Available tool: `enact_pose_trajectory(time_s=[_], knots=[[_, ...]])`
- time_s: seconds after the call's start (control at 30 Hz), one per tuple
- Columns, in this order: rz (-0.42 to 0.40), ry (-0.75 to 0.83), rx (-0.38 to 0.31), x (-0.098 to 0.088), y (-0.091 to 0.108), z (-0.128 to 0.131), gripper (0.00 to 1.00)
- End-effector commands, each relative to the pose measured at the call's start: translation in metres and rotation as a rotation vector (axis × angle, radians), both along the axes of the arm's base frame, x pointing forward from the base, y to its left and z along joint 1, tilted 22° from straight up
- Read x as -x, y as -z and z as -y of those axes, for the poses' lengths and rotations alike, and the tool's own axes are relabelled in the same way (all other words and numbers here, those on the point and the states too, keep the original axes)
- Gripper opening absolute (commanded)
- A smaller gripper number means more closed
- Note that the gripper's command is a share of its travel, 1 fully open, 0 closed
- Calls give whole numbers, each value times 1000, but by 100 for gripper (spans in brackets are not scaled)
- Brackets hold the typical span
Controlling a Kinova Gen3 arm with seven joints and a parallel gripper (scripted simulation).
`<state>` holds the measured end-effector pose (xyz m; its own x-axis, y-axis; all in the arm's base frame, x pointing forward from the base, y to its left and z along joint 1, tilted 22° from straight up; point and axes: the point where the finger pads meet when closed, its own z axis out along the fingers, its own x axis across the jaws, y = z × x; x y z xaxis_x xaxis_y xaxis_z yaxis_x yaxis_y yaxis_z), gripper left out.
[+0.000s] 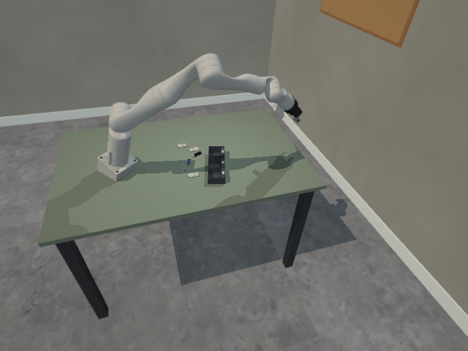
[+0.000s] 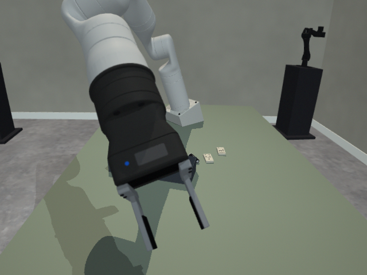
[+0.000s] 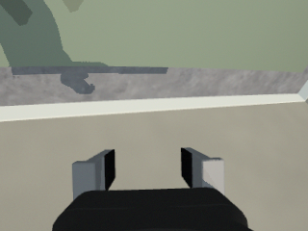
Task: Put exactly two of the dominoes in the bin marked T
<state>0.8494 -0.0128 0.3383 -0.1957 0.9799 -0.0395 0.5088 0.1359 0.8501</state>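
Note:
Three white dominoes lie on the green table left of the bins: two near each other at the back (image 1: 182, 145) (image 1: 193, 149) and one nearer the front (image 1: 193, 175). Two of them also show in the exterior view (image 2: 208, 157) (image 2: 221, 151). The dark bins (image 1: 216, 164) stand in a row mid-table; their marks are too small to read. My gripper (image 1: 296, 115) is open and empty, high in the air at the table's far right edge, well away from the dominoes. It fills the exterior view (image 2: 178, 236) and hides most of the bins there. The wrist view shows the open fingers with nothing between them.
A small black thing (image 1: 197, 153) and a small blue thing (image 1: 189, 162) lie among the dominoes. The arm's base (image 1: 116, 166) stands on the table's left side. The wall is close behind the gripper. A black pedestal (image 2: 297, 102) stands beside the table.

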Motion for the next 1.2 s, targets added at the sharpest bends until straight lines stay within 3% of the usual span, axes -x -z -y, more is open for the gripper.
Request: enact_pose_trajectory(time_s=[0.0,0.53,0.57,0.67,0.77,0.93,1.0,1.17], knots=[[3,-1,0,0,-2,-1,100],[3,-1,0,0,-2,-1,100],[3,-1,0,2,-10,-3,31],[3,-1,0,3,-16,-5,31],[-94,-4,-12,21,-6,-17,31],[-94,-4,-12,37,7,-34,31],[-174,-11,-16,49,13,-45,31],[-174,-11,-16,67,21,-60,31]])
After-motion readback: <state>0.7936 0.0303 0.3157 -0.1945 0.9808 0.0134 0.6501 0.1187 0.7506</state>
